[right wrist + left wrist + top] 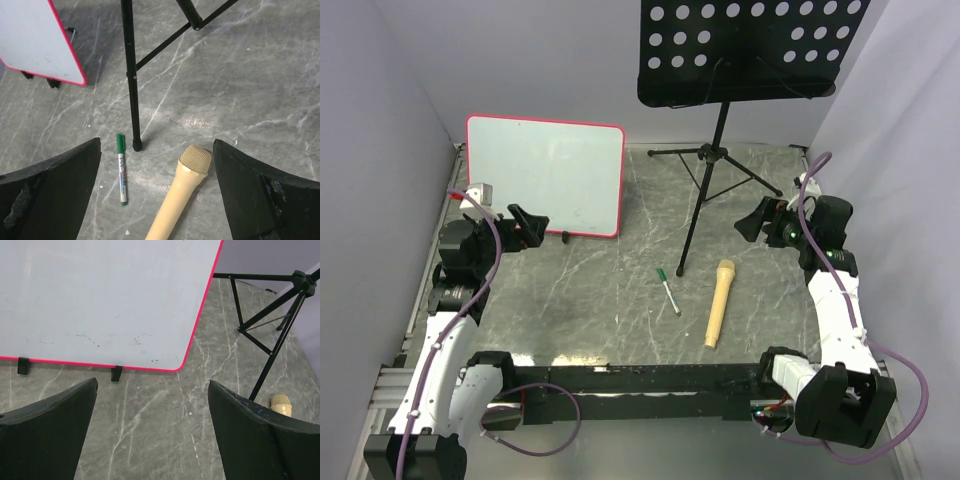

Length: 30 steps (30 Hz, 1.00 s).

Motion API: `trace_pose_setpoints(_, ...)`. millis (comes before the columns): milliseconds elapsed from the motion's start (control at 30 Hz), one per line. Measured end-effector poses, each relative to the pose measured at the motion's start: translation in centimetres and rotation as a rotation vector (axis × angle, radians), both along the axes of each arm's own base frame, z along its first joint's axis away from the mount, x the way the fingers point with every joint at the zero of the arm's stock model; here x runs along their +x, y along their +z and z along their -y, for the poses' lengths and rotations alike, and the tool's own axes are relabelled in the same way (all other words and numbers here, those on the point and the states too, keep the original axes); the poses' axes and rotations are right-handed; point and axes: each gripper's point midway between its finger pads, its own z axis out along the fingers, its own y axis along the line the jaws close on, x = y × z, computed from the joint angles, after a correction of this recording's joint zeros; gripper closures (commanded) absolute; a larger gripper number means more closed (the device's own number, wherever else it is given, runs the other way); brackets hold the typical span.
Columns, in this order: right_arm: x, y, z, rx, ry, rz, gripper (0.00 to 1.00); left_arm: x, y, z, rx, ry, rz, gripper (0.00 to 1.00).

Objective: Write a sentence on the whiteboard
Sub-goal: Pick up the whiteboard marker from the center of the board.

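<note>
**Both claws spread, nothing held**

Your left gripper [152,386] stands wide apart, with the whiteboard [100,300] standing on its edge just ahead of it. Your right gripper [156,145] is equally spread. The green-capped marker [121,170] and the microphone [182,195] lie on the table [260,75] just ahead of it.

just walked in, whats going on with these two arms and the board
Nothing is being handled yet. Both grippers are open and empty. The left gripper faces the whiteboard, propped upright at the back left, blank apart from faint smudges. The right gripper looks down on the green-capped marker, lying on the table beside a beige microphone and the leg of a music stand. No writing has started.
</note>
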Motion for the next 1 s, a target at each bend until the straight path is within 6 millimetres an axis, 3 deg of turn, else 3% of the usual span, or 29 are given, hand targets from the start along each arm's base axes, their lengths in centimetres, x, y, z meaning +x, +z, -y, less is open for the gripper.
trace_pose_setpoints(233,-1.1,0.2,-2.0,-0.025,0.159,0.038,0.0,-0.2,0.5,0.3,-0.008,-0.015,0.015,0.03)
trace_pose_setpoints(333,-2.4,-0.7,-4.6,-0.123,0.315,0.057,0.0,-0.4,0.7,0.8,-0.03,-0.038,0.017,0.03)
trace_pose_setpoints(400,-4.0,-1.6,-7.9,-0.216,0.478,0.07,0.0,-0.7,0.8,1.3,-0.051,-0.062,0.009,0.03)
trace_pose_setpoints(500,-7.0,-3.3,-12.1,-0.353,0.709,0.093,0.0,-1.2,0.5,2.2,-0.095,-0.1,-0.022,0.03)
trace_pose_setpoints(567,-8.6,-4.5,-13.5,-0.411,0.821,0.091,0.0,-1.6,0.3,2.8,-0.12,-0.12,-0.045,0.03)
trace_pose_setpoints(767,-10.5,-9.3,-14.9,-0.503,0.994,-0.041,0.0,-3.1,0.1,3.8,-0.177,-0.147,-0.073,0.03)
trace_pose_setpoints(900,-10.9,-12.6,-15.8,-0.557,1.045,-0.156,0.0,-4.0,-1.3,4.1,-0.222,-0.141,-0.105,0.03)
trace_pose_setpoints(1000,-10.9,-14.6,-16.5,-0.607,1.041,-0.208,0.07,-4.2,-2.4,4.1,-0.251,-0.129,-0.141,0.03)
